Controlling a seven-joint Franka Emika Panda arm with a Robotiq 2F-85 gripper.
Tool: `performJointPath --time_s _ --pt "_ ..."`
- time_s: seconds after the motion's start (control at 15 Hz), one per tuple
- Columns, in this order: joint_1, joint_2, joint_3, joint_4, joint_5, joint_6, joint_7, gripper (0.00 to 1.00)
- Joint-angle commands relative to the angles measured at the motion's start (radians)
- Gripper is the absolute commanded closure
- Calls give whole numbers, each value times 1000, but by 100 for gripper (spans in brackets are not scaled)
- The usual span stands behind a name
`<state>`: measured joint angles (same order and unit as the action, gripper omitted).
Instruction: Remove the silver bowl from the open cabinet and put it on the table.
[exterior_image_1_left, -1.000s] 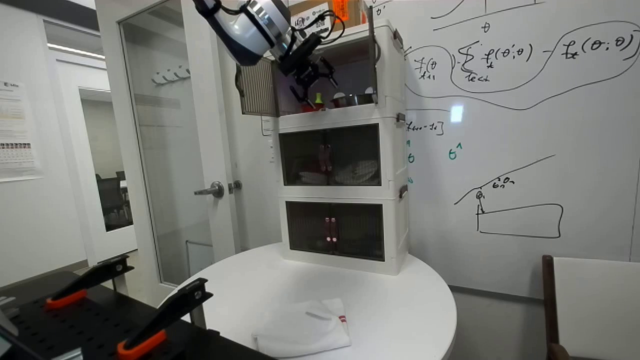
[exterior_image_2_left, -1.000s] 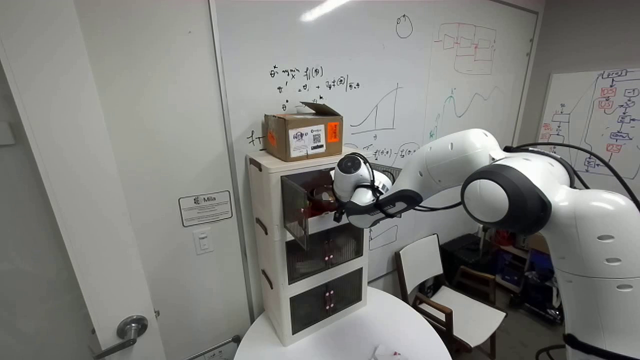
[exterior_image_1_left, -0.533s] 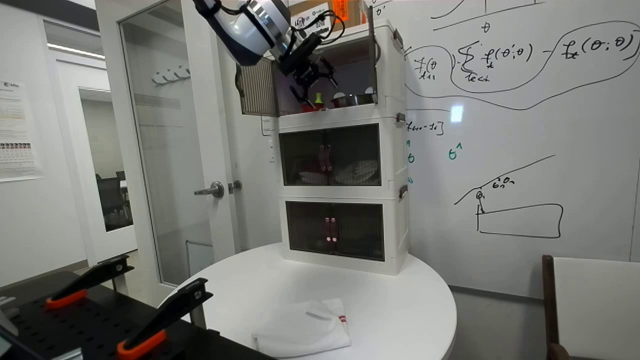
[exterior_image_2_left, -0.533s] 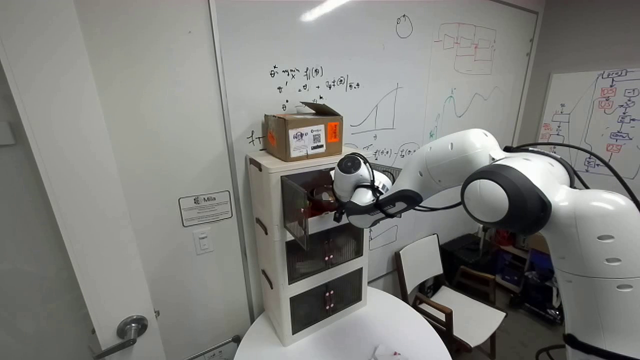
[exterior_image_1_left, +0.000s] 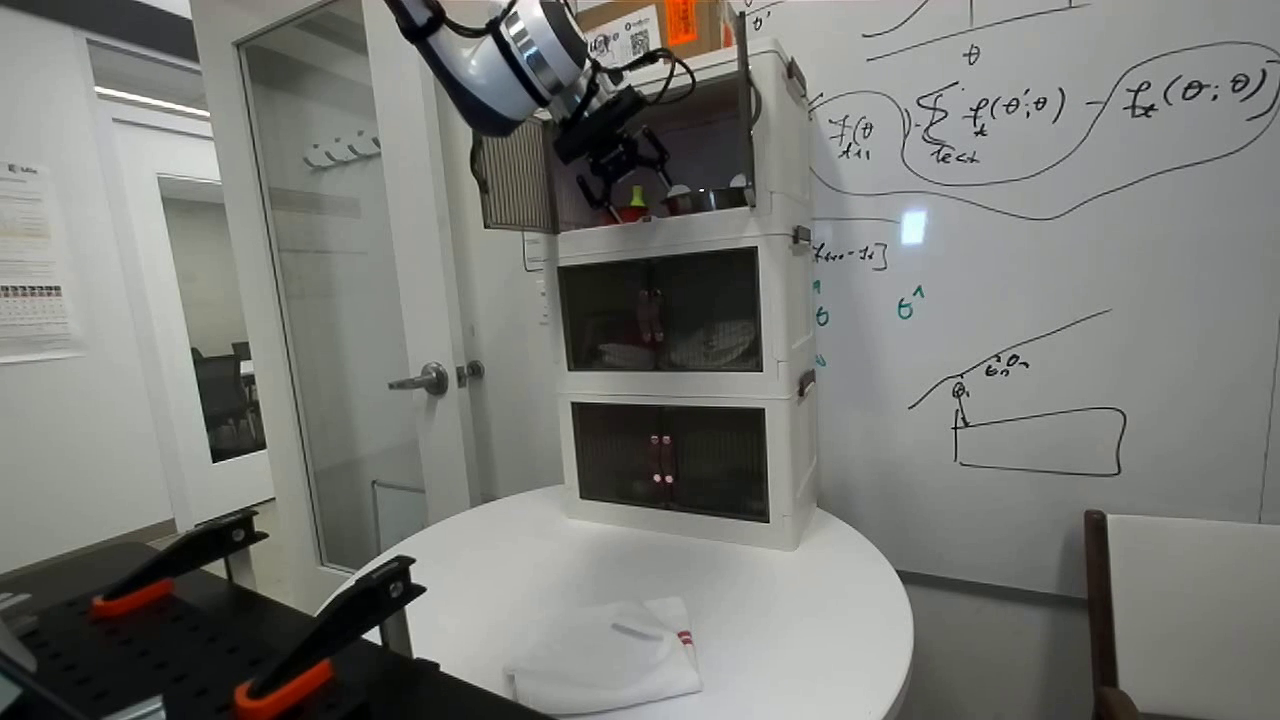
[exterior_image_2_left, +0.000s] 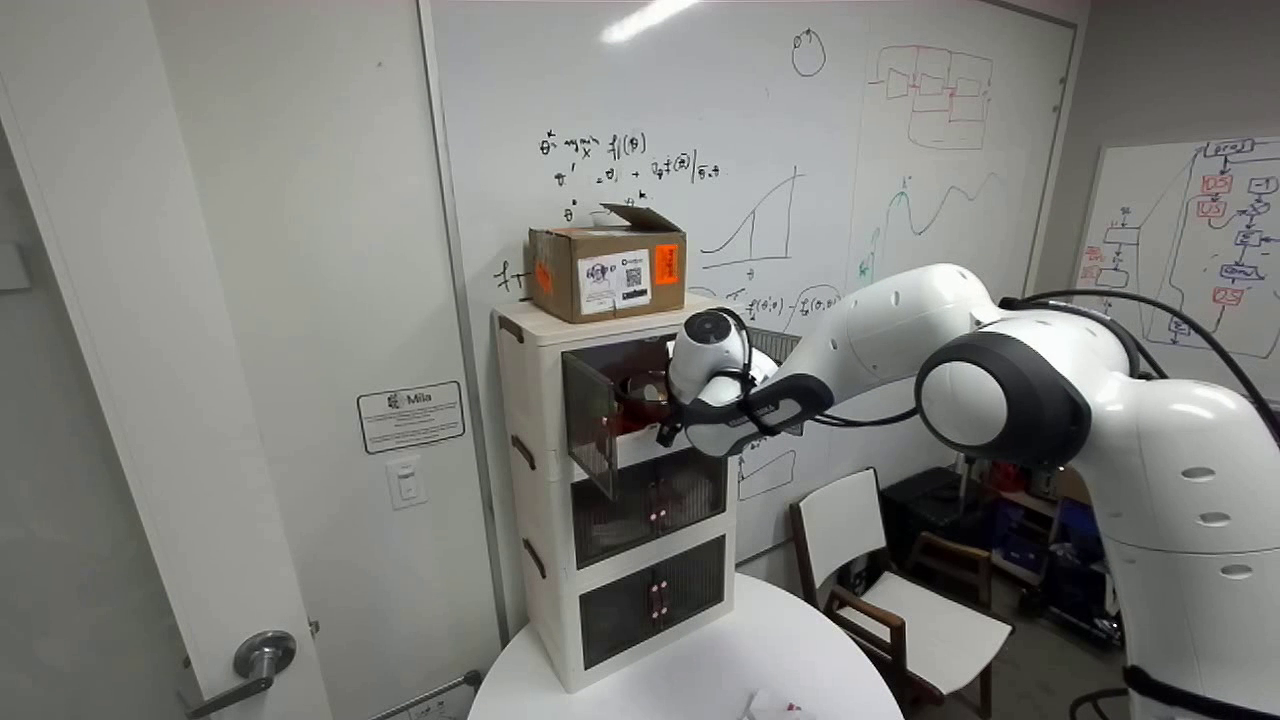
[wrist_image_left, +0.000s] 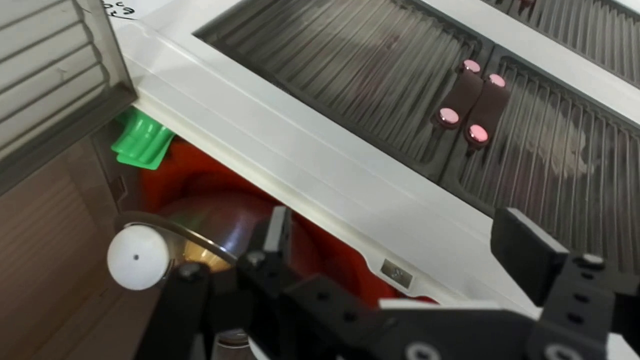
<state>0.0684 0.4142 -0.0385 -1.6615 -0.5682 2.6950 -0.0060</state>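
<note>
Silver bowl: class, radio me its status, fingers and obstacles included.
Black fingers open, gripping nothing. Round silver metal bowl inside open white top cabinet. Green ridged plastic piece, red rounded item near fingers: possibly in the way.

Round white table (exterior_image_1_left: 790, 630), stacked cabinet (exterior_image_1_left: 680, 385), folded white cloth (exterior_image_1_left: 610, 665).

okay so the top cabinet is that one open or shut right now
Open: in both exterior views the top cabinet has its two doors swung outward, and the wrist view shows a green object inside.
</note>
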Motion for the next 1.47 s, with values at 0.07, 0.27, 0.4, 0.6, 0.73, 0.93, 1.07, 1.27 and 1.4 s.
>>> performJointPath --time_s 0.07,0.27,0.4,0.6,0.73,0.93,1.07,1.27,1.4 --pt "-11 52 5 50 125 66 -33 0" --pt "-16 92 3 97 174 65 -64 0" --pt "-16 118 -6 138 184 55 -76 0" --pt "-20 157 -21 202 185 47 -81 0" --pt "-26 178 -22 238 191 48 -86 0" --pt "-46 204 -1 278 215 55 -127 0" --pt "-56 218 16 298 224 58 -188 0" --pt "-64 226 30 310 212 64 -282 0" --pt "-64 228 31 319 202 65 -329 0"
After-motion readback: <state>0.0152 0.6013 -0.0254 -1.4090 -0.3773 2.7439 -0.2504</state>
